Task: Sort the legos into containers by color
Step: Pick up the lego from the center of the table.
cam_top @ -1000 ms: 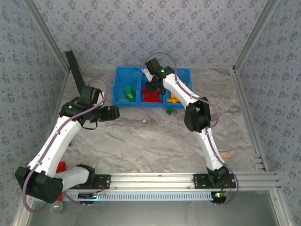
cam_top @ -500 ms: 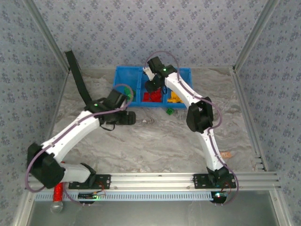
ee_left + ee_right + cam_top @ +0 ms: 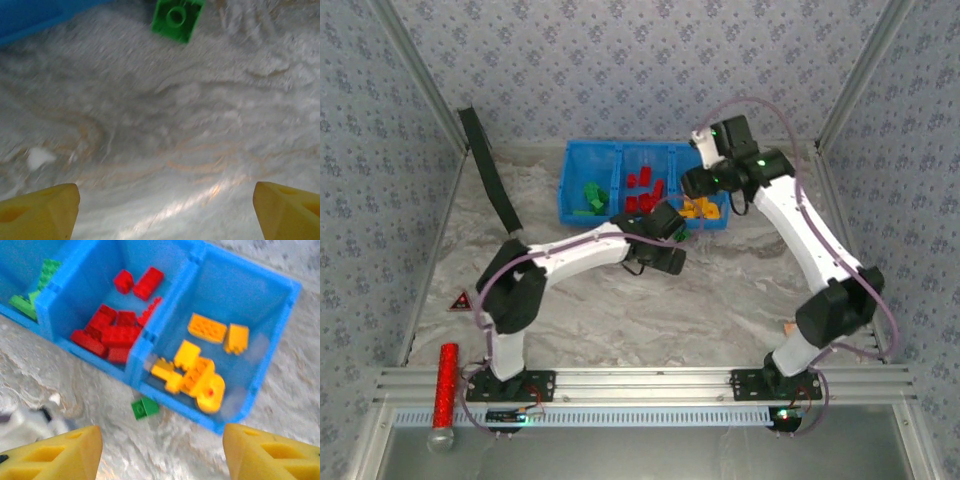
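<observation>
Left gripper (image 3: 165, 210) spread wide, nothing held, over the table (image 3: 175, 125). Right gripper (image 3: 160, 450) also released, above the tray (image 3: 274, 340). Legos (image 3: 112, 332) sit binned green/red/yellow; one green brick (image 3: 177, 17) lies loose just outside the tray's front wall.

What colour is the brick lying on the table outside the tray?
The brick is green; the left wrist view shows it best.

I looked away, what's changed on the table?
The left pincer swung right across the table, now open near the loose green brick. The right pincer pulled back rightward from over the red compartment. Tray and green brick stayed put.
</observation>
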Controlling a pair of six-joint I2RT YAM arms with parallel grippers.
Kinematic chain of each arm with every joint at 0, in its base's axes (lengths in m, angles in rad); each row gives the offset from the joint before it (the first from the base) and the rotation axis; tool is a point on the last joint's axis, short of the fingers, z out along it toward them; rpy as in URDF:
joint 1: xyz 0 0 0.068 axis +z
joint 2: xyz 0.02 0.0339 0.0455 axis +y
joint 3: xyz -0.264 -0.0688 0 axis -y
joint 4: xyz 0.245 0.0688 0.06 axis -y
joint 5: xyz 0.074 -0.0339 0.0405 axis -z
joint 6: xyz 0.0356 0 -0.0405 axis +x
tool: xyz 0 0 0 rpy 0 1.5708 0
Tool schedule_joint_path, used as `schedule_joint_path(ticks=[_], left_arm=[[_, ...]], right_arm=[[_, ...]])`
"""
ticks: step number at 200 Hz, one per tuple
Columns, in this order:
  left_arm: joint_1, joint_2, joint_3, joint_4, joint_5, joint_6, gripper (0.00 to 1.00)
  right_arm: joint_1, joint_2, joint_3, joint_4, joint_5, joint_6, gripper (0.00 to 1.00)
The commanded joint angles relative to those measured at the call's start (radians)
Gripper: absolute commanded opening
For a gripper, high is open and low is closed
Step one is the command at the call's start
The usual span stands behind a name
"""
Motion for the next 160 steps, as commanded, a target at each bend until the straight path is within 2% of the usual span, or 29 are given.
schedule_joint_path(ticks=[1,71,160], left_arm=[[0.004,0.072,0.099,0.031,-0.032,0.043,0.90],[0.007,0.292,0.319,0.023,-0.063,0.066,0.91],[0.040,0.410,0.394,0.053,-0.070,0.015,0.90]], right_arm=[[-0.007,-0.115,-0.104,-0.044,-0.012,0.058,0.69],[-0.056,-0.480,-0.360,-0.118,-0.036,0.203,0.75],[-0.082,-0.650,-0.414,-0.190,-0.019,0.293,0.76]])
